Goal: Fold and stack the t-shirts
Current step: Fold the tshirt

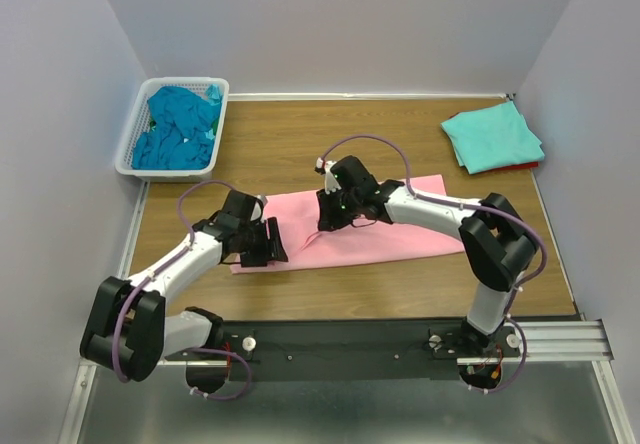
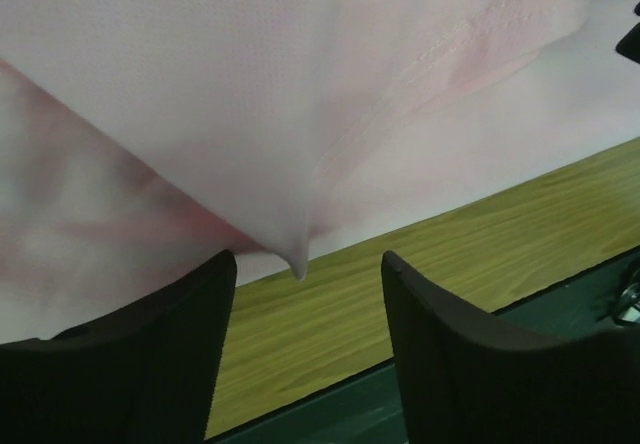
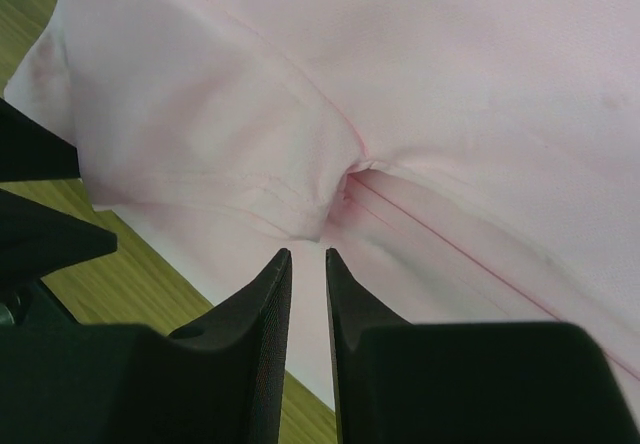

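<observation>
left jaws: wide open, nothing held | right jaws: nearly closed at pink t-shirt (image 1: 350,249) fold, grip unclear

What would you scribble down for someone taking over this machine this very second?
Left gripper: open at the left end of the pink t-shirt. A corner of cloth hangs free by its jaws, not pinched.
Right gripper: jaws nearly together at a puckered fold near the shirt's middle. I cannot tell whether they pinch cloth.
The pink t-shirt lies in the middle as a long band, partly folded.
Done: aqua t-shirt folded on top of the red t-shirt, far right corner.
Left: finish folding the pink one and stack it. Then do the teal-blue shirts bunched in the white basket, far left.
</observation>
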Tool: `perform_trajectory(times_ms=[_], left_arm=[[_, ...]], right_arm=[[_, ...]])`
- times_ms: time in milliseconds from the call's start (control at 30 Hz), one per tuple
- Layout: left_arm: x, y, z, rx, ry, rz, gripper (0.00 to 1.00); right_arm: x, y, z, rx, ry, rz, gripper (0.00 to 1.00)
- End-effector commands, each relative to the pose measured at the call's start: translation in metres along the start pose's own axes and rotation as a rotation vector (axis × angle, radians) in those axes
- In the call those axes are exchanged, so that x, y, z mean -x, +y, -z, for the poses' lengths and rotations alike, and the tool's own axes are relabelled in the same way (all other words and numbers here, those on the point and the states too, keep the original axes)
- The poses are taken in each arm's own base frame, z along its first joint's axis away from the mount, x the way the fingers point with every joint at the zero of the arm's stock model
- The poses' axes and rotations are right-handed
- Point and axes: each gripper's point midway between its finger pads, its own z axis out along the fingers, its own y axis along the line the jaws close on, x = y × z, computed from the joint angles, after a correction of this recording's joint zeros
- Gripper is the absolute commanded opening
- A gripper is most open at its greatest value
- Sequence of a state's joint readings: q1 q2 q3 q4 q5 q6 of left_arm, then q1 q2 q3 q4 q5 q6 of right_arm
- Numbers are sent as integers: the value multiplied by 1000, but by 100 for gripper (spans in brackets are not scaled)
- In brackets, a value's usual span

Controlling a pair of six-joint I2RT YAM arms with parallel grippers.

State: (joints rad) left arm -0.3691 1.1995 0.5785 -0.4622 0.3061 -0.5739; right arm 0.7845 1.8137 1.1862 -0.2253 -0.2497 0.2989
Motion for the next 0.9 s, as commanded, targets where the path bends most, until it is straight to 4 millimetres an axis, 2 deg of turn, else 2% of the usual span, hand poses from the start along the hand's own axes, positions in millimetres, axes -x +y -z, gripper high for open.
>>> perform_trajectory(times_ms=[0,33,100,133,233,267,300,333,367,433,467,533,600,633,667,733,867], left_arm=[[23,-3,19,49,-99,-7,70],[29,0,23,81,-126,-6,70],[48,-7,39,91,-208,-10,70],[62,-9,50,113,-266,-10,69],[87,-19,66,115,-358,-15,65],[92,-22,67,108,-369,-21,62],[95,-25,66,100,-370,-22,60],[98,-27,63,91,-369,-25,58],[102,-32,55,68,-358,-40,56],[106,-35,43,49,-341,-55,56],[105,-29,29,68,-304,-62,55],[110,-29,18,66,-294,-69,53],[111,-18,3,95,-278,-54,52],[119,-12,0,103,-297,-39,52],[115,-2,-9,124,-276,-28,52],[115,16,-15,146,-268,8,51],[109,45,-23,175,-253,58,51]], right_arm=[[13,-7,17,-55,-73,2,27],[16,-15,21,-82,-88,-7,27],[21,-37,32,-123,-114,-54,27],[23,-56,44,-160,-140,-96,27],[21,-90,70,-246,-192,-170,27],[23,-113,82,-285,-216,-220,27],[21,-125,89,-300,-227,-256,27],[22,-136,99,-315,-249,-299,27],[19,-159,113,-356,-278,-359,27],[18,-181,129,-396,-315,-433,27],[14,-202,141,-430,-337,-485,27],[10,-229,157,-465,-373,-566,27],[0,-247,161,-478,-382,-624,27],[-3,-252,162,-468,-391,-661,27],[-13,-267,165,-480,-410,-728,27],[-20,-282,170,-471,-448,-792,27],[-49,-292,163,-463,-436,-888,27]])
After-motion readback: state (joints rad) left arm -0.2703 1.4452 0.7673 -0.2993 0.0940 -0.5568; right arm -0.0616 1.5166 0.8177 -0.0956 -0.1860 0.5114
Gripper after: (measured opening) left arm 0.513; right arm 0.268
